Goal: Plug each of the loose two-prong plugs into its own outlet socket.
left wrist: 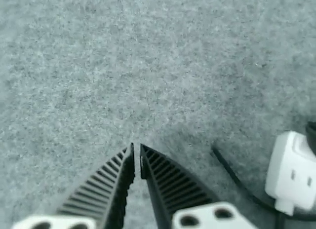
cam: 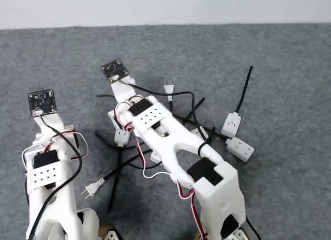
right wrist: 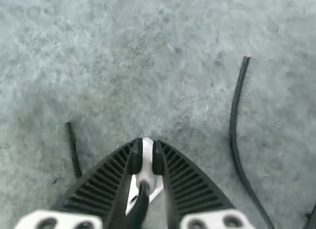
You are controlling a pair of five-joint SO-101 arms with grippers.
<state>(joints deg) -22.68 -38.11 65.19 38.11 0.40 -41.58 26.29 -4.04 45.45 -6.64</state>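
Observation:
My right gripper [right wrist: 146, 143] is shut on a white plug [right wrist: 143, 183], low over the grey carpet; the plug's black cord runs back between the fingers. My left gripper [left wrist: 137, 146] is shut with nothing in it, just above bare carpet, and a white outlet socket [left wrist: 292, 177] with two slots lies off to one side. In the high view, a loose white plug [cam: 168, 87] lies beyond the middle arm. Another loose plug [cam: 93, 190] lies between the arms near the front. Two white outlet sockets [cam: 231, 124] [cam: 239, 148] sit at the right.
Black cords [cam: 189, 108] tangle under and around the middle arm. One cable [right wrist: 236, 125] with a free end crosses the carpet beside my right gripper. Another white socket [cam: 121, 136] lies between the two arms. The grey carpet [cam: 269, 59] ends at a pale wall behind.

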